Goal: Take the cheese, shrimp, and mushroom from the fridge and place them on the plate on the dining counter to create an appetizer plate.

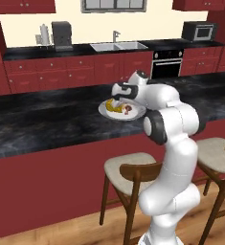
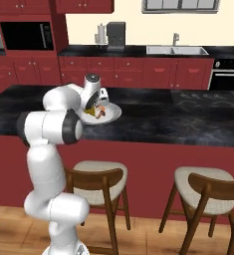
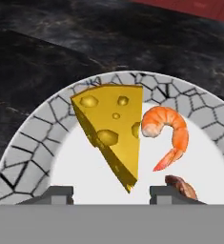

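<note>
The cheese (image 3: 111, 133) is bright yellow with darker holes; the shrimp (image 3: 168, 131) orange-pink; the mushroom (image 3: 182, 186) reddish-brown; the plate (image 3: 42, 138) has a white centre and grey rim (cracked with black lines); the dining counter (image 3: 46, 52) is glossy black, marbled grey.

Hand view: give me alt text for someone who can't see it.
A yellow cheese wedge and a curled orange shrimp lie side by side on a round plate on the black dining counter. The mushroom peeks beside one fingertip of the open gripper.
</note>
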{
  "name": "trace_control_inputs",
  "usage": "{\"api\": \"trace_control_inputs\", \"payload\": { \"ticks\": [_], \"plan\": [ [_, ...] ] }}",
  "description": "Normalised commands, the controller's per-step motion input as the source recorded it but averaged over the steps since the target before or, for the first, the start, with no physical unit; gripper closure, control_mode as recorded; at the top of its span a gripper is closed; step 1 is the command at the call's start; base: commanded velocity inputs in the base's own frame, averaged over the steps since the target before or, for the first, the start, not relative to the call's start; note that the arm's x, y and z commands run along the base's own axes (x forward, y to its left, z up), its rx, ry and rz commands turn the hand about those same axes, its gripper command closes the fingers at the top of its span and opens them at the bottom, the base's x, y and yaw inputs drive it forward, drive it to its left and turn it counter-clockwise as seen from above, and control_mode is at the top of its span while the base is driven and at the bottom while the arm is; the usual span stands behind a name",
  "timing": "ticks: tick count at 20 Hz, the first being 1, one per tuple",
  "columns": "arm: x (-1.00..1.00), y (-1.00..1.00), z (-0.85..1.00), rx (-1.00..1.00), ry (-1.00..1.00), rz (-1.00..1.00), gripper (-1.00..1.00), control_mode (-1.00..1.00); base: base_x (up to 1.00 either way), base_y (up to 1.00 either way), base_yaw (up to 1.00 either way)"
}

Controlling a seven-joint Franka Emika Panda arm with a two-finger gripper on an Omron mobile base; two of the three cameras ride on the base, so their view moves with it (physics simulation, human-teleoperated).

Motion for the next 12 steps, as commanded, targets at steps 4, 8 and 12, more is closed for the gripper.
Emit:
{"api": "trace_control_inputs", "payload": {
  "ticks": [4, 8, 12],
  "plan": [
    [-0.95, -0.27, 0.66, 0.0, 0.01, -0.03, -1.0, -1.0, 0.0, 0.0, 0.0],
    [-1.0, -0.55, 0.42, 0.0, -0.03, -0.07, -1.0, -1.0, 0.0, 0.0, 0.0],
    [-1.0, -0.58, 0.52, 0.0, -0.06, -0.08, -1.0, -1.0, 0.0, 0.0, 0.0]
  ]
}}
